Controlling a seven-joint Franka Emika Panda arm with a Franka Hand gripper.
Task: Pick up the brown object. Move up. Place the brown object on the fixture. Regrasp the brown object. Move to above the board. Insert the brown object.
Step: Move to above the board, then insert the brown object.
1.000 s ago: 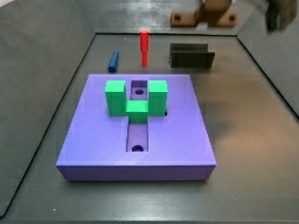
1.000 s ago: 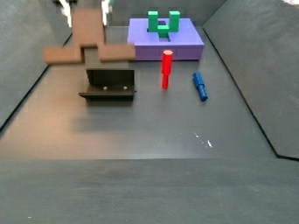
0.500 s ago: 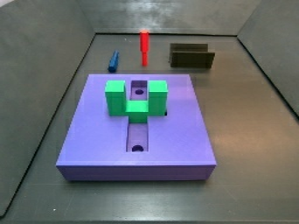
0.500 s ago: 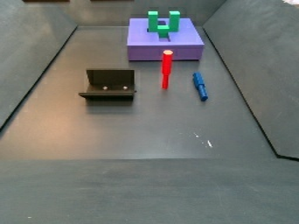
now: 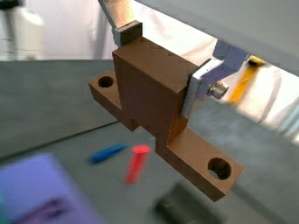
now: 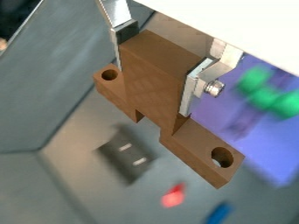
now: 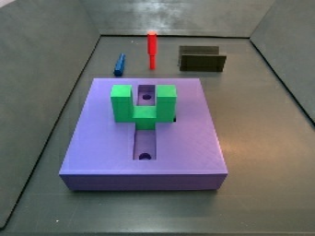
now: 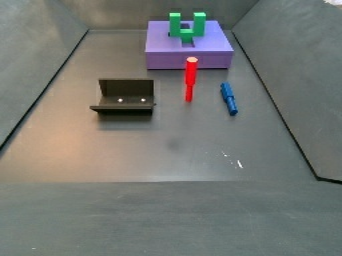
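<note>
My gripper [image 5: 160, 68] [image 6: 156, 66] is shut on the brown object [image 5: 155, 87] [image 6: 152, 92], a brown block with a holed bar across its lower end, held high above the floor in both wrist views. The silver fingers [image 5: 201, 83] [image 6: 200, 81] press its two sides. Neither side view shows the gripper or the brown object. The dark fixture [image 7: 202, 59] [image 8: 124, 97] [image 6: 126, 155] stands on the floor away from the board. The purple-blue board [image 7: 145, 136] [image 8: 189, 46] carries a green U-shaped block [image 7: 143, 103] [image 8: 186, 25].
A red peg [image 7: 153, 48] [image 8: 191, 78] stands upright and a blue peg [image 7: 121, 64] [image 8: 229, 97] lies beside it, near the board and the fixture. Both pegs show far below in a wrist view [image 5: 122, 159]. Grey walls enclose the floor.
The gripper and the brown object have risen out of both side views since one second ago. Nothing on the floor has moved.
</note>
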